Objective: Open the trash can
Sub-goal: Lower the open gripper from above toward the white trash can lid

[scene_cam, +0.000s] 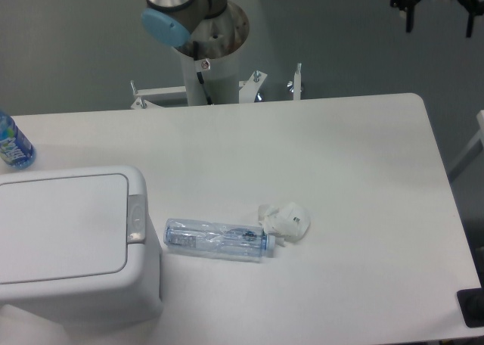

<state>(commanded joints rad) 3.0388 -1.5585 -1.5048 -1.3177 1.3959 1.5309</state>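
Note:
The white boxy trash can (76,284) stands at the table's front left. Its flat lid (60,228) is down. The small grey push-button latch (136,218) sits on the rim at the lid's right side. My gripper (439,16) is at the top right corner of the view, high above the far right of the table and far from the can. Its black fingers (409,12) hang apart and hold nothing.
A clear plastic bottle (215,239) lies on its side just right of the can, with a crumpled white paper (286,219) by its cap. A blue bottle (11,142) stands at the left edge. The arm's base (204,65) rises behind the table.

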